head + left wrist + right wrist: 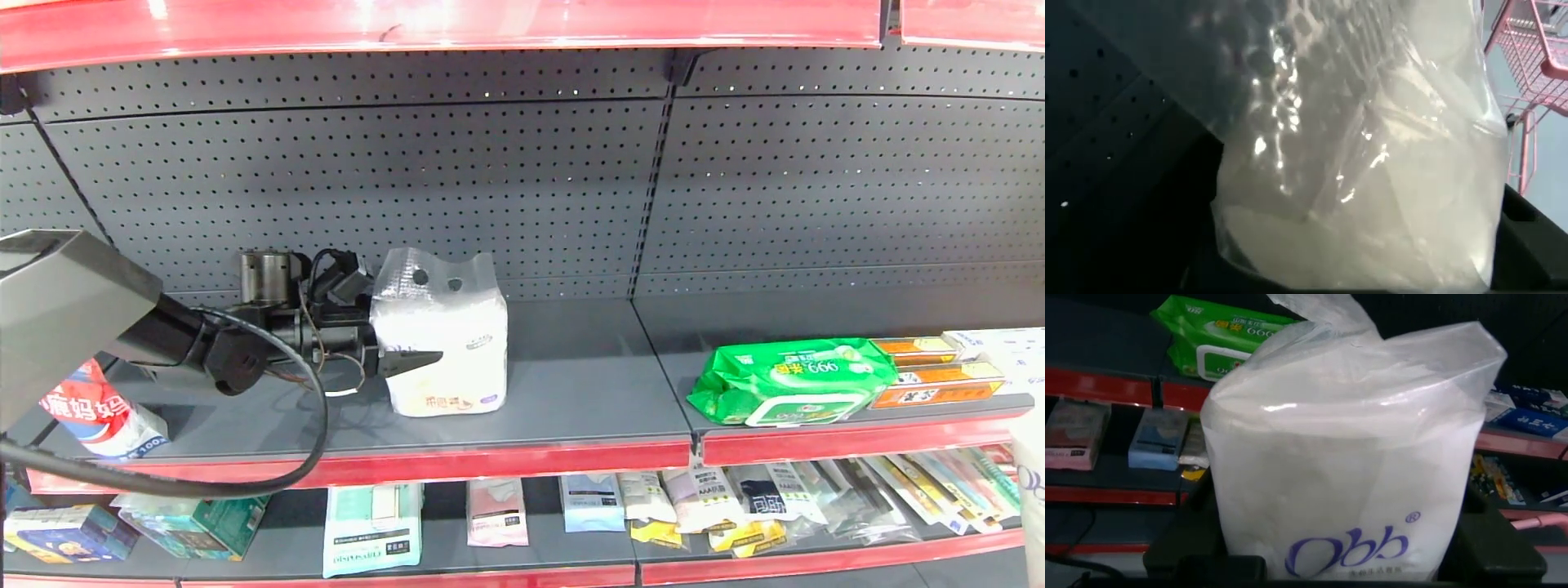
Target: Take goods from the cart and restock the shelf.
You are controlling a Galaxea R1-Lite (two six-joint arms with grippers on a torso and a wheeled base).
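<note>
- Your left gripper (pixel 435 345) is open at a white tissue pack (pixel 457 327), with one finger lying across its front face.
- That pack stands upright on the grey shelf (pixel 571 384), in the left bay, well apart from the green wipes pack (pixel 796 380).
- Your right gripper (pixel 1335 543) grasps a second tissue pack (pixel 1347 457) between both fingers, in front of the shelving.

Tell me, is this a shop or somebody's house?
Most likely a shop, a supermarket aisle. Long shelves with red front edges hold packaged goods, such as a green wipes pack and a tissue pack, and there is a pink shopping cart too.
</note>
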